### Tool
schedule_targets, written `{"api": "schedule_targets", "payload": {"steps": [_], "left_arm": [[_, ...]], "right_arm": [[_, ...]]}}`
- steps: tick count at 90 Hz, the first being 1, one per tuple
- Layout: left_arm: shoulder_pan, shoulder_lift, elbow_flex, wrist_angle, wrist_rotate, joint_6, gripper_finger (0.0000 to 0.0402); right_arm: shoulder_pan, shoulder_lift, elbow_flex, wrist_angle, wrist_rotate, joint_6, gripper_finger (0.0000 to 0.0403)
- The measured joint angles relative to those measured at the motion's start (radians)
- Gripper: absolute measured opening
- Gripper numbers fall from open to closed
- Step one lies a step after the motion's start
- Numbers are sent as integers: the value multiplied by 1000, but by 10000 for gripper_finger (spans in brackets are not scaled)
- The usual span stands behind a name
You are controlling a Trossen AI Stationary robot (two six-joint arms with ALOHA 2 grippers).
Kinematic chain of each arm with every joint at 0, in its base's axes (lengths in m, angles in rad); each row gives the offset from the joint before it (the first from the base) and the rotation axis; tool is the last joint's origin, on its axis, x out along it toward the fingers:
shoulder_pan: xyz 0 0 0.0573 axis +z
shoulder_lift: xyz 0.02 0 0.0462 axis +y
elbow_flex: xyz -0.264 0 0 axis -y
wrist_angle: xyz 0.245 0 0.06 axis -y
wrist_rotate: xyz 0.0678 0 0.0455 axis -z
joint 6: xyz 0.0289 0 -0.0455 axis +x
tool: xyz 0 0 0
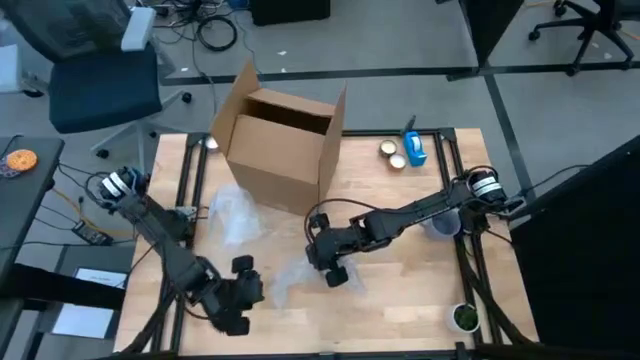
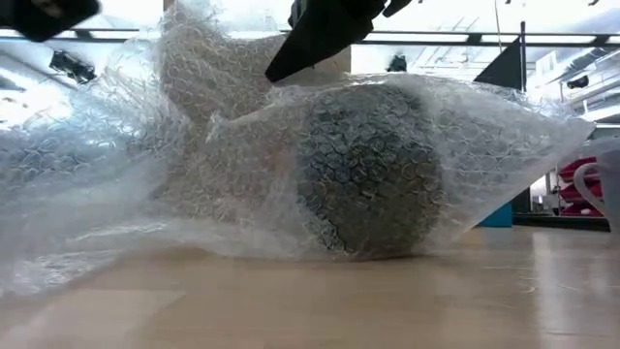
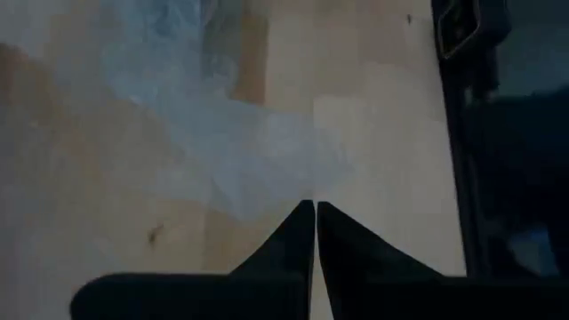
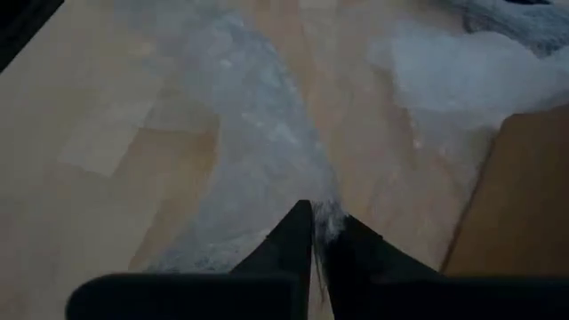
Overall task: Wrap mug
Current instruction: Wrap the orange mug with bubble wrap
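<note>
Four cameras, one wooden worktop [image 1: 400, 300]
Overhead looks down at an angle; low sits level, very near clear bubble wrap [image 2: 194, 165], which both close wrist views share.

The left gripper [image 1: 240, 290] is held closed near the table's front-left corner; the right gripper [image 1: 330, 262] is pinched closed mid-table.

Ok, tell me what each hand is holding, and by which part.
Right hand pinches an edge of the clear bubble wrap sheet around the dark mug. Left hand is shut, holding nothing.
</note>
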Motion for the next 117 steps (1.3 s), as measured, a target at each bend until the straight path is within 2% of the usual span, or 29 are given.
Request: {"api": "schedule_targets", "payload": {"steps": [9, 20, 35, 44, 55, 69, 99, 117], "left_arm": [[-40, 0, -78, 169, -66, -52, 7], [-57, 1, -194, 402, -79, -68, 34], [-56, 54, -338, 725, -149, -64, 99], [-42, 113, -373, 835, -163, -10, 145], [-25, 186, -359, 854, -163, 10, 196], [-10, 255, -311, 846, -149, -33, 232], [-7, 268, -291, 566, -92, -306, 220], [-4, 231, -293, 459, -89, -362, 202]], "right_arm": [[-1, 0, 0, 0, 11, 12, 0], [-2, 0, 0, 0, 25, 30, 0], [-2, 0, 0, 0, 31, 32, 0], [-2, 0, 0, 0, 79, 32, 0], [9, -3, -1, 7, 130, 30, 0], [43, -5, 10, 32, 100, 95, 0], [183, -6, 16, 24, -72, 271, 0], [246, -1, 11, 19, -123, 388, 0]]}}
